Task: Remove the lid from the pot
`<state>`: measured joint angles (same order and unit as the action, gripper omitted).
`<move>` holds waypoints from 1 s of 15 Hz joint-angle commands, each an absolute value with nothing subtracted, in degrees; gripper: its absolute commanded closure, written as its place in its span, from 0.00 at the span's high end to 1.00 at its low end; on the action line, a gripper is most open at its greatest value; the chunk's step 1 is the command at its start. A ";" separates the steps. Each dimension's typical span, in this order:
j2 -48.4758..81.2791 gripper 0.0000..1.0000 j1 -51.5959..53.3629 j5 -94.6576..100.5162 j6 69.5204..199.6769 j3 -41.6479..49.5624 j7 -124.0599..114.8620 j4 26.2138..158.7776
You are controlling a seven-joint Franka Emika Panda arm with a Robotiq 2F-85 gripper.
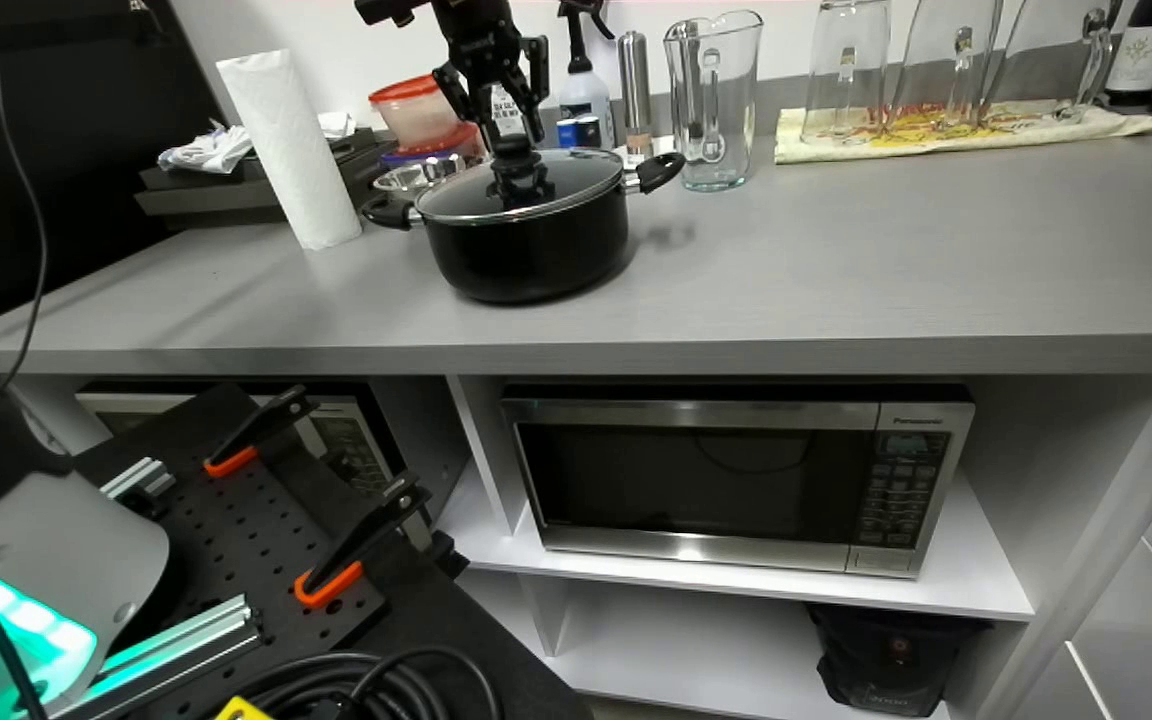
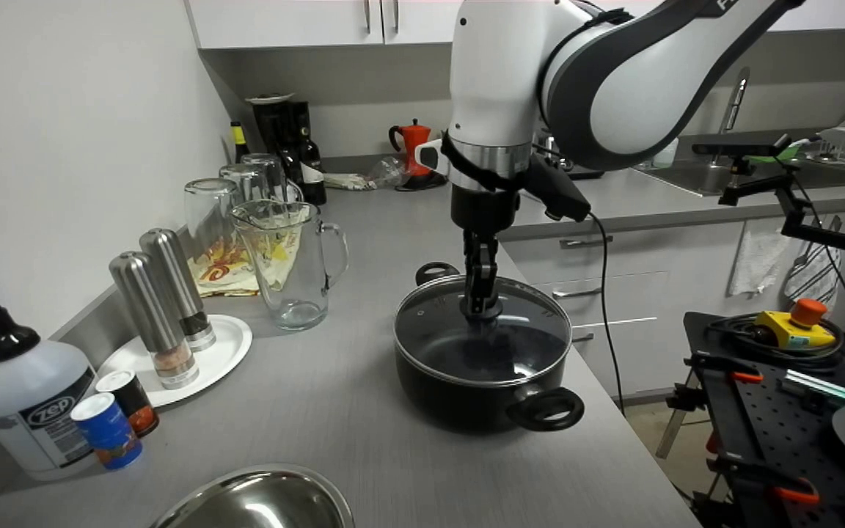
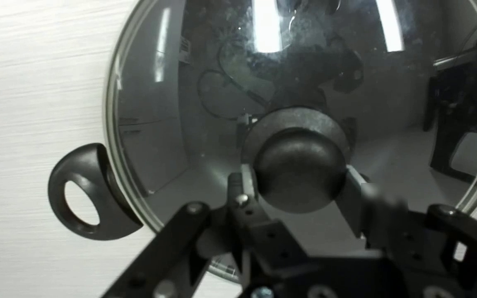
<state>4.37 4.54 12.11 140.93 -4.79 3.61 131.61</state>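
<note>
Glass in a metal rim, the lid (image 2: 477, 356) sits flat on the black pot (image 1: 536, 255) in both exterior views, with no gap showing between rim and pot. At the hub of that dial the gripper (image 3: 300, 180) points down, its two fingertips astride the dark knob (image 3: 300, 145); in the wrist view the pads (image 3: 248, 180) meet its flanks at about nine and three o'clock with no daylight I can make out, so I read it as clasped on the knob, though how firmly I can't tell. A pot handle (image 3: 110, 203) shows there between eight and nine o'clock. The step in hand looks to be taking hold, the lift not yet begun. Next should come a straight rise, the lid kept level until its rim clears the pot, while the pot stays down on the counter (image 2: 349, 411). Only then would I carry it sideways; in an exterior view that path should avoid nine to ten o'clock, where a glass pitcher (image 2: 283, 264) stands apart from the pot, and eight, where a steel bowl (image 2: 246, 506) lies.
</note>
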 commanded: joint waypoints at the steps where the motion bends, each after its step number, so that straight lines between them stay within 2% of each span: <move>1: -2.38 0.25 4.44 11.30 141.06 -4.53 3.11 135.99; 15: -3.57 0.25 -3.15 7.48 137.13 2.94 1.46 136.05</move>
